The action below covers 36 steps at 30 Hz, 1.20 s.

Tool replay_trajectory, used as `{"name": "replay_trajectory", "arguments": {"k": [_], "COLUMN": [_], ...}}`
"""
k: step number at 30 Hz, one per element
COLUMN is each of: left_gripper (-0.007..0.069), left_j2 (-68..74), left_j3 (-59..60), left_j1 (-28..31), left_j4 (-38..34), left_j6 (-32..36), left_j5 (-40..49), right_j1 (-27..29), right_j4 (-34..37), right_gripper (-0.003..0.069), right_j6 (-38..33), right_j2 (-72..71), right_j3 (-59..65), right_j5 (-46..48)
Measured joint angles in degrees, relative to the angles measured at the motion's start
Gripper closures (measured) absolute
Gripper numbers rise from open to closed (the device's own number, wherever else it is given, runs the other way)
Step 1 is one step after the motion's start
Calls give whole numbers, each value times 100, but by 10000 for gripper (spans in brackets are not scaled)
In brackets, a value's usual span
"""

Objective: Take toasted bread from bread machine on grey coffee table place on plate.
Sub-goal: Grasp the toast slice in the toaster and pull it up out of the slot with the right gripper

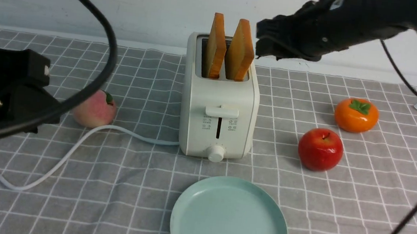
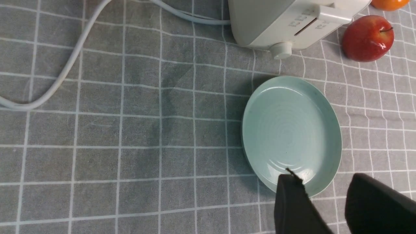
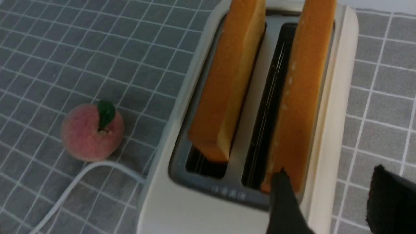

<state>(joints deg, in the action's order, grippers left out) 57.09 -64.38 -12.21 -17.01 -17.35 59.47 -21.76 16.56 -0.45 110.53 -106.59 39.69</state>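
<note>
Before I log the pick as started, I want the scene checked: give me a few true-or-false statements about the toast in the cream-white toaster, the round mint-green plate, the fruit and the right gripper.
1. The thick golden left toast slice and right toast slice both stand in the slots of the boxy cream-white toaster. True.
2. The round mint-green plate holds a slice. False: it is bare.
3. The shiny red apple lies on the toaster's left. False: it lies on the right; the fuzzy pink peach is on the left.
4. The right gripper is open and holds nothing, close to the right toast slice. True.
</note>
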Motion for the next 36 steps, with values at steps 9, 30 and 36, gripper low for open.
{"name": "replay_trajectory", "arguments": {"k": [9,30,36], "left_gripper": [386,386,386], "left_j2": [0,0,0], "left_j3": [0,0,0], "left_j1": [0,0,0], "left_j4": [-16,-83,-100], "left_j6": [7,7,7], "left_j5": [0,-87,-87], "right_j1": [-28,-28,-28], "right_j4": [-139,121,127], "right_gripper": [258,256,260], "right_j6": [446,435,426], "right_j2": [889,832,856], "right_j3": [-1103,-1145,-1145], "right_j5": [174,251,294]}}
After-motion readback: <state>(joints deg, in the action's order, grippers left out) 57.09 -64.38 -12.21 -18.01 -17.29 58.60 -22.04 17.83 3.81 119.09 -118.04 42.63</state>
